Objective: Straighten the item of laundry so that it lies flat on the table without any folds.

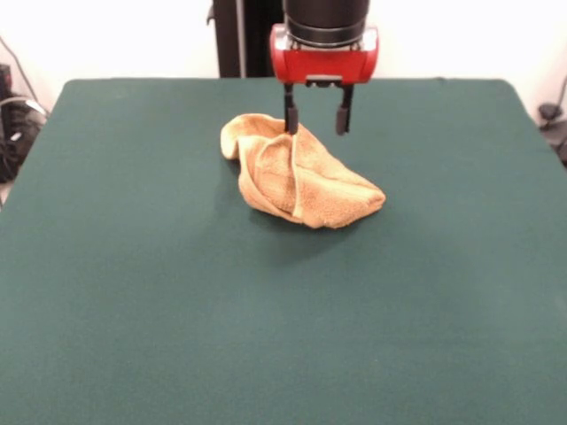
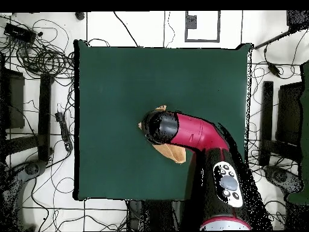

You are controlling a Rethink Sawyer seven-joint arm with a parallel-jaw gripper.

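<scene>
1. Presently the gripper [image 1: 317, 120] hangs with its jaws parted fairly wide, nothing held between them — one finger [image 1: 290, 119] looks to touch or sit just above the towel's far top edge, the other is clear of the cloth over bare felt.
2. Red wrist housing [image 1: 324, 53] sits straight above; the arm [image 2: 196, 132] reaches in from the robot's side and, seen from overhead, covers most of the cloth.
3. Towel [image 1: 297, 173] lies bunched near the middle of the bench [image 1: 133, 292], a little toward the robot's side. It is humped and folded over itself, with a curled lobe at one end and a paler hem running down the ridge.
4. Judgement: flattening is barely begun — no part of the cloth reads as a single layer.
5. For the step in hand, I would centre the jaws over one free edge or corner, not the thick ridge, so that only one layer gets pinched.
6. Lower until both fingers straddle that edge, close, then draw outward low and slow, away from the heap.
7. Risk: grabbing several layers would drag the whole bundle along rather than open it.
8. Plenty of bare felt lies on all sides for spreading.
</scene>
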